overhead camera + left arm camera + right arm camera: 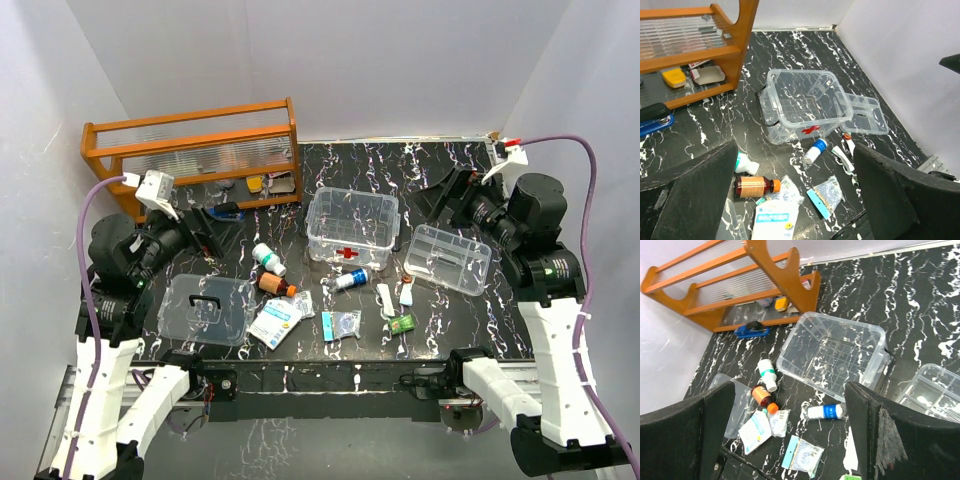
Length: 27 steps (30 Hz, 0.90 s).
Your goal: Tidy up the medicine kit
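The medicine kit (352, 226), a clear hard-plastic box with a red cross on its front, stands open mid-table, toward the far edge. Its flat clear lid (207, 308), with a dark handle, lies near the near-left corner. A divided clear tray (450, 257) sits toward the right edge. An amber bottle (275, 285) lies loose, its label unreadable. The left gripper (795, 150) and right gripper (790, 386) gape wide, holding nothing.
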### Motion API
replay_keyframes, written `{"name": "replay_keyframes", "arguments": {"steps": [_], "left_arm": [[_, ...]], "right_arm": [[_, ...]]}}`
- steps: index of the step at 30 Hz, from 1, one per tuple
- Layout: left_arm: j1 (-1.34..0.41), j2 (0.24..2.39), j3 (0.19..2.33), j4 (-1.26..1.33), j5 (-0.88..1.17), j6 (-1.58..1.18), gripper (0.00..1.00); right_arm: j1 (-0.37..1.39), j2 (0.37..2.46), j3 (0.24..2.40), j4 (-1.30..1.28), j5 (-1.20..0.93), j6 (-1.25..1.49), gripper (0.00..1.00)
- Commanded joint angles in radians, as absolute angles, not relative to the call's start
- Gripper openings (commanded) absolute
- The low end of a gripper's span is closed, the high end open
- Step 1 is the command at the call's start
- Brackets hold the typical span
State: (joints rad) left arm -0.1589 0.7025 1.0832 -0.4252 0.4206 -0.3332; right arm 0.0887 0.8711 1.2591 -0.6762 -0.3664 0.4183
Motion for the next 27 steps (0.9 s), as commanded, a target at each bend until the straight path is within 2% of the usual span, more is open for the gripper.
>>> {"name": "replay_keyframes", "arguments": {"steps": [1,6,15,17,23,27], "left_arm": [[-0.151,0.670,1.076,-0.373,0.489,-0.348,0.99],[-0.151,0.654,1.061,-0.393,0.507,-0.338,0.99],[-0.149,0.742,0.941,-0.383,0.710,-0.256,0.99],[-0.150,0.783,0.894,-0.355,0.722,-0.278,0.95],[-0.154,0.934,0.825,-0.296,0.545,-0.399,0.81],[-0.158,1.018,0.785,-0.308,0.374,-0.570,0.79]], "right_arm": [[0.084,0.853,1.251,-0.587,-0.467,0.437,0.91],[0.084,0.872,1.239,-0.569,-0.513,0.474,0.91],[0.083,0.935,1.186,-0.489,-0.623,0.498,0.91],[0.082,0.955,1.170,-0.458,-0.651,0.501,0.91],[0.083,1.000,1.139,-0.409,-0.642,0.515,0.89],[0.082,1.008,1.114,-0.389,-0.621,0.517,0.87]]}}
